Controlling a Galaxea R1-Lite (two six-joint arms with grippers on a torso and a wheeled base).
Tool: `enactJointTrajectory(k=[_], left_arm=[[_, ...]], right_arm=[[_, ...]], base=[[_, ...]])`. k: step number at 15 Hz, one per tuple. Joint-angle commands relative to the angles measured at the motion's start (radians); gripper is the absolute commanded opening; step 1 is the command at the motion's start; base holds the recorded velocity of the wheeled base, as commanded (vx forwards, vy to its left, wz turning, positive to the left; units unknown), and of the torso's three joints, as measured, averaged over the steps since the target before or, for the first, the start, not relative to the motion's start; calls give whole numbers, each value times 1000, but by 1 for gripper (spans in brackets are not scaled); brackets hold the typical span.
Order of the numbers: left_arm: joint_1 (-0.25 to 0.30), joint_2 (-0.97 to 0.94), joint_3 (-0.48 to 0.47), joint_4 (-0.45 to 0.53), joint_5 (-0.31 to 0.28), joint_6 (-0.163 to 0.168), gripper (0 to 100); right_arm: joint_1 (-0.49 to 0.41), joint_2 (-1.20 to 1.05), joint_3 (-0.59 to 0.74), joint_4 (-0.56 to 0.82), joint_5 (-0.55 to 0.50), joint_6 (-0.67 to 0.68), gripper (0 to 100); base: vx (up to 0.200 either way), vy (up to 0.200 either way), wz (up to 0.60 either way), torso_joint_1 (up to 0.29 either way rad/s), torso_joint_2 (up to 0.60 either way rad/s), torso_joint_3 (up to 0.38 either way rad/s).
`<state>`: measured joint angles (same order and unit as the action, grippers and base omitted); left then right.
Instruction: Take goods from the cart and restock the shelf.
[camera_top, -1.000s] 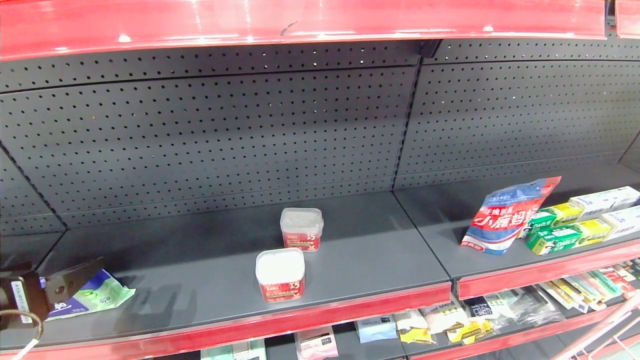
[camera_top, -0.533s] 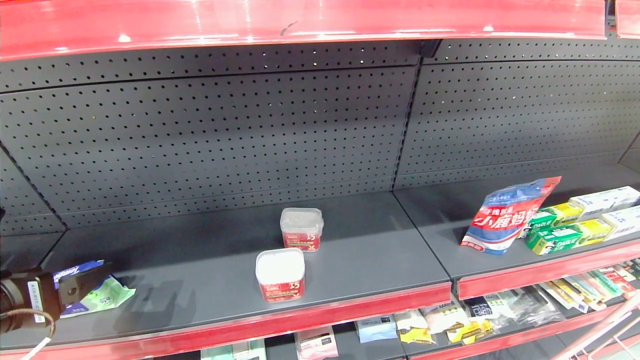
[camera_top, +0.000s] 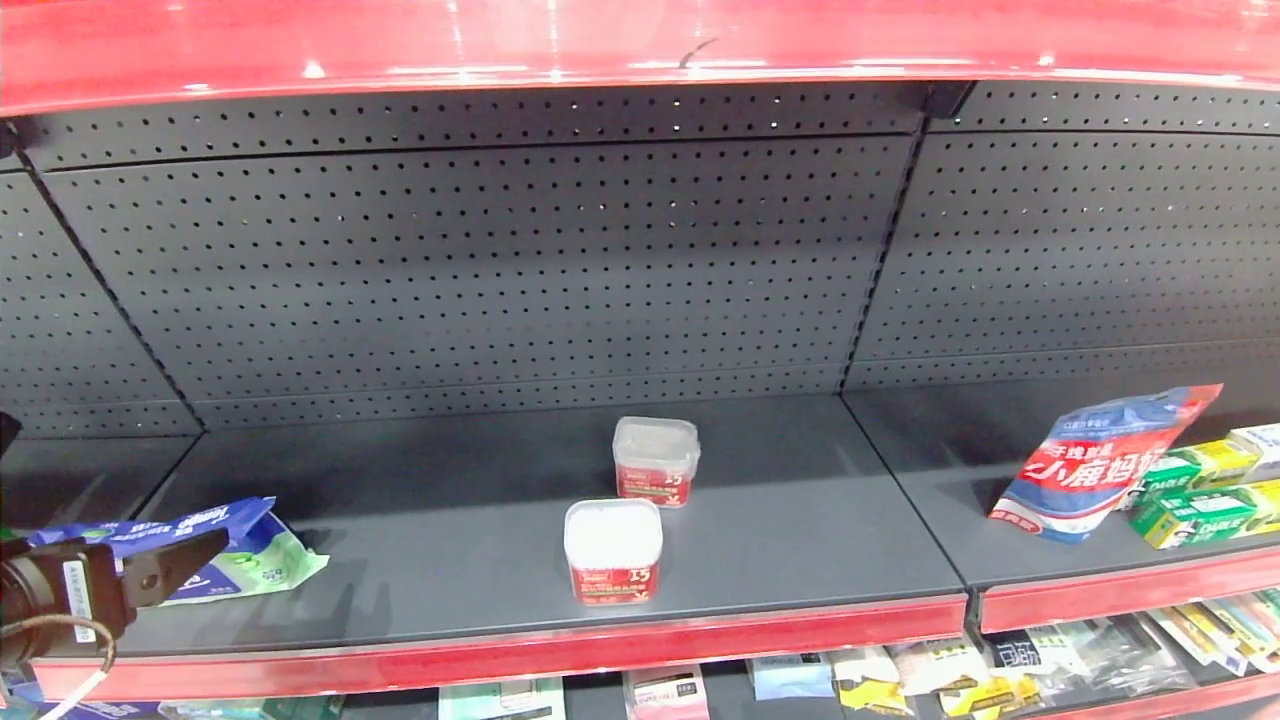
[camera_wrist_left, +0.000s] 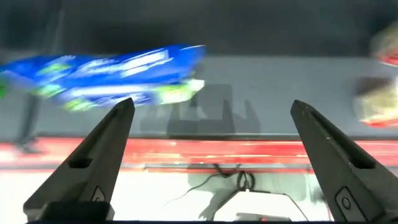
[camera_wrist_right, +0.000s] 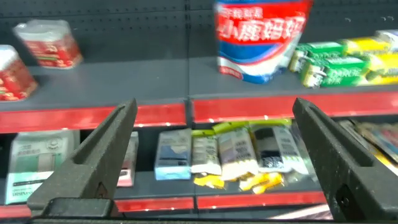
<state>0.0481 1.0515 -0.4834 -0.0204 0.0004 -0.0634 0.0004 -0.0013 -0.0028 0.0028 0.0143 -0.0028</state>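
Left tool: the left tool (camera_wrist_left: 212, 107) hangs at the shelf's left end, out in front of the red front edge (camera_top: 500, 648), jaws spread wide with nothing between them.
Wipes pack: a blue-and-green wipes pack (camera_top: 250, 545) lies flat on the dark grey shelf (camera_top: 450, 520) at its far left, just beyond the left tool's fingertips. From the head view one black finger (camera_top: 175, 565) overlaps the pack's near corner. The wrist view shows the pack resting on the shelf past the tips, not between them.
Right tool: the right tool (camera_wrist_right: 214, 104) faces the shelf front farther right, level with the red edge, its jaws also wide apart and empty.
Tubs: two small red-labelled tubs with white lids stand upright at mid-shelf. The front tub (camera_top: 613, 552) is near the edge and the rear tub (camera_top: 655, 460) stands behind it, slightly to the right and apart from it.
Pouch: a blue-and-red pouch (camera_top: 1100, 462) stands tilted on the next shelf section to the right, leaning toward a row of green-and-yellow toothpaste boxes (camera_top: 1195, 500) beside it.
Backdrop: a perforated grey back panel (camera_top: 500, 260) runs behind the whole shelf.
Lower shelf: small hanging packets (camera_wrist_right: 236, 152) line the lower shelf beneath the red edge.
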Motion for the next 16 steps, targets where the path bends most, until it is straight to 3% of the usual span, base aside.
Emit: enactJointTrajectory(k=[1,6,7,9,13,14,15,16], left_arm=[[-1,7,-1,-1,0,-1,100],[-10,44,-1,2,-37,-1,100],[-40,45,0,10,-56,-1,100],[-86,87,-4,42,-39,2,100],[-205,203,-7,36,20,45,100],[-212,211,-7,34,29,56,100],[-238,242,-9,34,52,86,100],[-252,259,-11,34,61,88,100]], right_arm=[[1,1,0,2,0,0,100],[0,1,0,0,0,6,100],[0,1,0,0,0,6,100],[0,1,0,0,0,6,100],[1,1,0,0,0,6,100],[0,1,0,0,0,6,100],[0,1,0,0,0,6,100],[0,1,0,0,0,6,100]], base=[[0,0,0,0,0,0],[0,0,0,0,0,0],[0,0,0,0,0,0],[0,0,0,0,0,0],[0,0,0,0,0,0],[0,0,0,0,0,0],[0,0,0,0,0,0],[0,0,0,0,0,0]])
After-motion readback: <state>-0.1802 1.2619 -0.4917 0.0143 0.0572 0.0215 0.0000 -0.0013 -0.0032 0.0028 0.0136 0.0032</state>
